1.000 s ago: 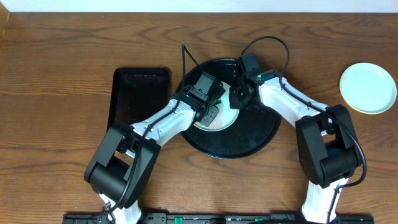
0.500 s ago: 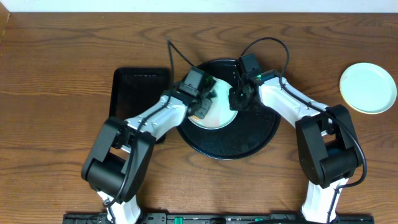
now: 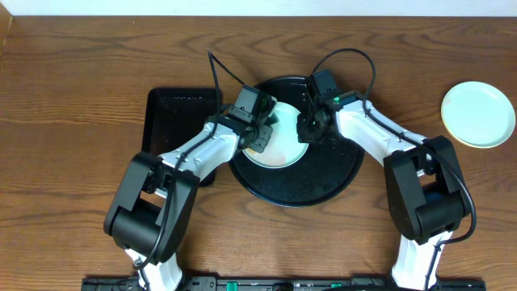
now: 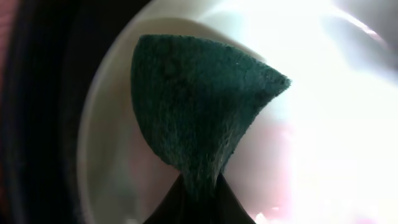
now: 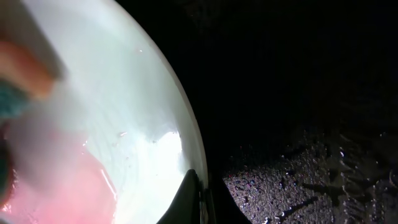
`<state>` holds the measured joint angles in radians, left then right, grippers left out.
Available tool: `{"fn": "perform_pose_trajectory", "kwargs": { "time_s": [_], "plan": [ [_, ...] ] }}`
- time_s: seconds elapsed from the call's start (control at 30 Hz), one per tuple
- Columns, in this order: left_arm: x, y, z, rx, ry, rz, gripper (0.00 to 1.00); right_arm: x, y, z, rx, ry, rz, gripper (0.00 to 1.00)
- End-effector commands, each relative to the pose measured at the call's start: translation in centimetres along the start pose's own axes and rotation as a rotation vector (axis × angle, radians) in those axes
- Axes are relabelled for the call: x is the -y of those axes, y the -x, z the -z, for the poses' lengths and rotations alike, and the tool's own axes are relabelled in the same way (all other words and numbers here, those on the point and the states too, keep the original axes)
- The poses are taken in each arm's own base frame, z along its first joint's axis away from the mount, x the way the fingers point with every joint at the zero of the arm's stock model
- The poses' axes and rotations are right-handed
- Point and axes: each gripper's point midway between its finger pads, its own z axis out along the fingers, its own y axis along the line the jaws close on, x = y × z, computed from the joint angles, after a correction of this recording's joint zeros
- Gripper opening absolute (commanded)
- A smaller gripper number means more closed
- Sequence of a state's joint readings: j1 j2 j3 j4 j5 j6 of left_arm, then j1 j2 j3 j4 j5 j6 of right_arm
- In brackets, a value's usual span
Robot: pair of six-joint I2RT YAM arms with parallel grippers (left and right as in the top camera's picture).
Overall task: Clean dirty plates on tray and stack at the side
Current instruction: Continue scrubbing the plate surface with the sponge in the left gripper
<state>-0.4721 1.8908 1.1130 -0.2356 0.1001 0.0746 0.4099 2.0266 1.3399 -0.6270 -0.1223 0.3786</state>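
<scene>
the plate (image 3: 284, 152) is round, so it has no long side. it lies flat with its face up. it sits on the left part of the round black tray (image 3: 327, 182), close to the tray's left rim. the plate is pale green-white and shiny wet. the right wrist view shows a watery pink smear (image 5: 68, 180) in its middle. in the left wrist view the plate glares bright white on one side.

a dark green scrub pad (image 4: 199, 106) rests on the plate. its thin end is in the pincer and its wide end fans out away from it, over the plate's left side.

the left pincer (image 4: 199, 202) is pressed together on the thin end of the scrub pad. the right pincer (image 5: 200, 198) is pressed together on the plate's right rim, one finger on the plate side and one on the tray side.

the round tray sits near the middle of the desk, closer to the back edge. it is glossy, with wet drops on it by the plate.

a long black tray (image 3: 174, 121) lies just beside the round tray on its left. a second plate (image 3: 478, 114), plain pale green-white, lies flat near the desk's right edge, well apart from the round tray.
</scene>
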Motion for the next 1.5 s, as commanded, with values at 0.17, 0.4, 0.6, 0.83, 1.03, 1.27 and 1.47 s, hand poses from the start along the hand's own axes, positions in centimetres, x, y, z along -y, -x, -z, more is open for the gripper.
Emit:
{"fn": "perform_pose_trajectory", "kwargs": {
  "time_s": [0.17, 0.4, 0.6, 0.83, 1.03, 1.27, 1.47],
  "plan": [
    [5.1, -1.8, -0.1, -0.050, -0.137, -0.068, 0.07, 0.4, -2.2, -2.1, -0.072, -0.040, 0.028, 0.01],
    [6.2, -3.2, 0.1, -0.102, -0.163, -0.081, 0.07, 0.4, -2.2, -2.1, -0.071, -0.040, 0.027, 0.01],
    [6.3, -2.1, 1.2, -0.063, -0.165, -0.084, 0.07, 0.4, -2.2, -2.1, -0.069, -0.039, 0.028, 0.01],
    [3.9, -1.5, 0.6, -0.040, -0.058, -0.092, 0.07, 0.4, -2.2, -2.1, -0.069, -0.039, 0.028, 0.01],
    [1.1, -1.0, 0.2, -0.022, -0.024, -0.035, 0.07, 0.4, -2.2, -2.1, -0.069, -0.039, 0.028, 0.01],
    [-2.9, -0.2, 0.3, 0.015, 0.019, 0.057, 0.07, 0.4, -2.2, -2.1, -0.070, -0.040, 0.028, 0.01],
    [-1.8, -0.4, 0.3, 0.005, -0.032, 0.060, 0.07, 0.4, -2.2, -2.1, -0.070, -0.040, 0.028, 0.01]
  ]
}}
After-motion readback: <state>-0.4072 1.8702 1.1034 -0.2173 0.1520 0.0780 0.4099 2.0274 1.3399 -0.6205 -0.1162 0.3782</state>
